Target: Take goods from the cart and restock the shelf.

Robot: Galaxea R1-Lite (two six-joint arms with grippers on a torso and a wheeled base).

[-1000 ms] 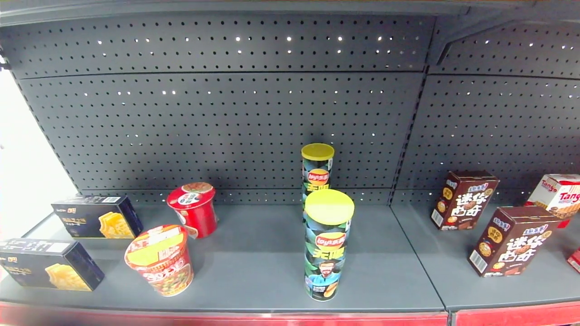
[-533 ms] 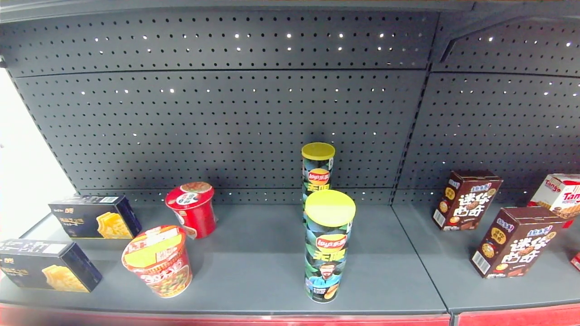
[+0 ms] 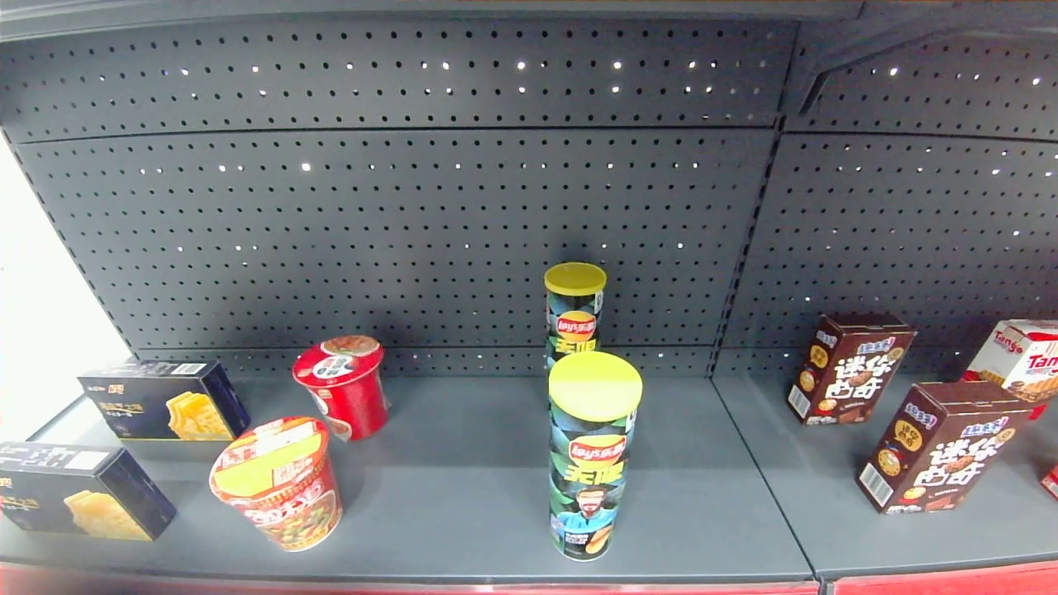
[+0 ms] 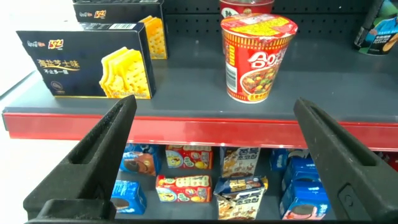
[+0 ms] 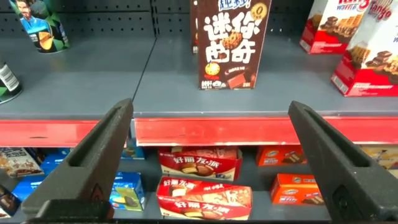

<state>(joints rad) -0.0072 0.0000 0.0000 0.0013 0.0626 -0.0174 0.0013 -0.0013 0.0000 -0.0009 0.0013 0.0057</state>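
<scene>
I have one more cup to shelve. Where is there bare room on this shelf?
The widest bare stretch of shelf lies between the noodle cups and the chip cans. A second runs between the chip cans and the brown biscuit boxes. The left end, with cracker boxes beside the cups, is crowded.

Dark perforated back panel (image 3: 413, 231) — light glints through holes, white glare (image 3: 41, 314) leftward.

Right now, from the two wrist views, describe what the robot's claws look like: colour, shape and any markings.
The left claw and the right claw look alike. Each has two matte black fingers, shaped as long flat-sided wedges that taper to blunt tips, with small moulded marks near the base.
</scene>
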